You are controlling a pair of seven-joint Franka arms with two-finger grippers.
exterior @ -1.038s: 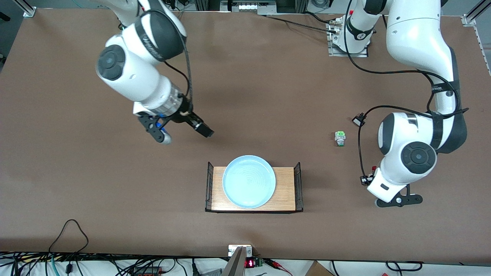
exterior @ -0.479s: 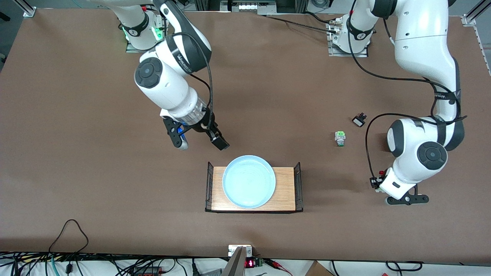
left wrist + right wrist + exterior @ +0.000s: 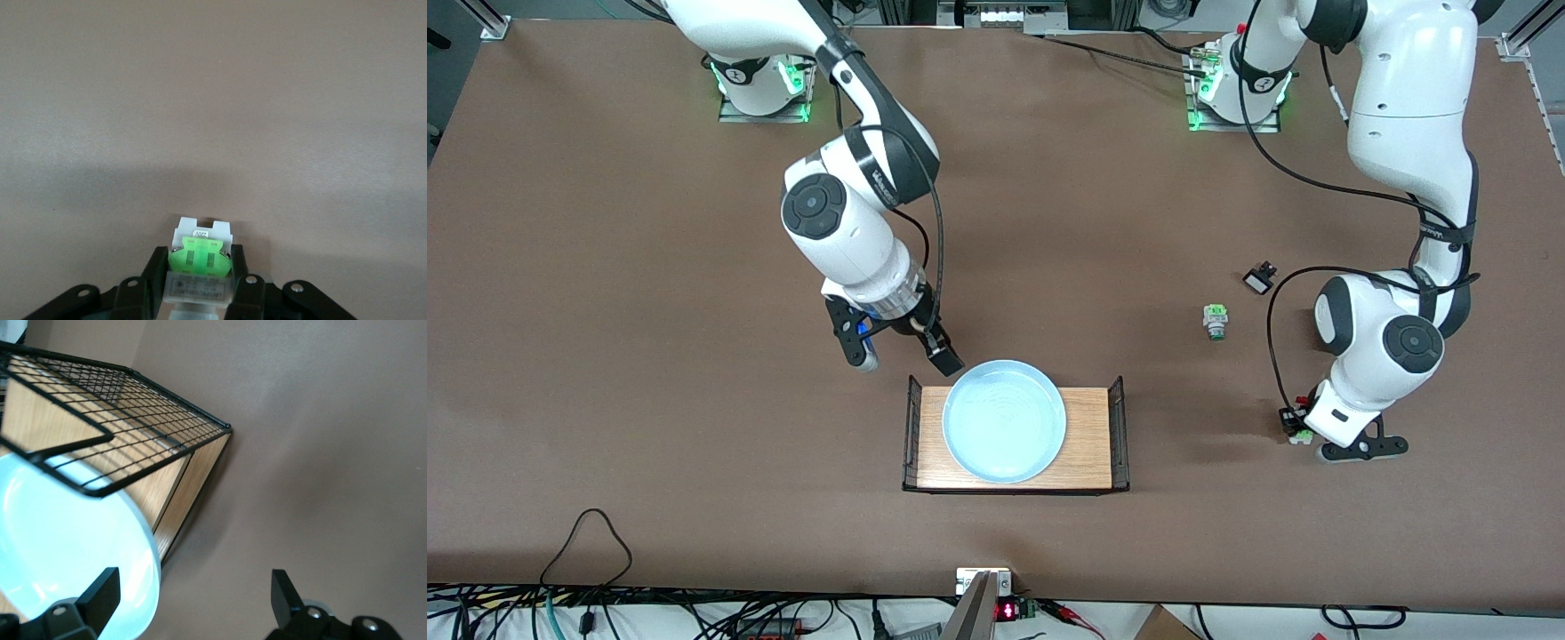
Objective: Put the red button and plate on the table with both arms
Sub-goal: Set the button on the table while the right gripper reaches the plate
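The pale blue plate (image 3: 1005,422) lies on a small wooden tray (image 3: 1089,444). My right gripper (image 3: 905,356) is open over the table beside the plate's rim, at the tray's wire end toward the right arm's end. In the right wrist view one finger (image 3: 100,592) shows over the plate's edge (image 3: 60,553) and the other over bare table. My left gripper (image 3: 1303,425) is shut on the red button (image 3: 1302,435), low over the table toward the left arm's end. The left wrist view shows the button's green block (image 3: 199,257) between the fingers.
A green-capped part (image 3: 1215,320) and a small black part (image 3: 1259,280) lie on the brown table (image 3: 649,400), farther from the front camera than the left gripper. The tray has black wire ends (image 3: 120,400). Cables run along the table's near edge.
The right arm has swung in from the right arm's end and lowered its open gripper toward the plate's rim. The left arm has come down toward the table with the button held.
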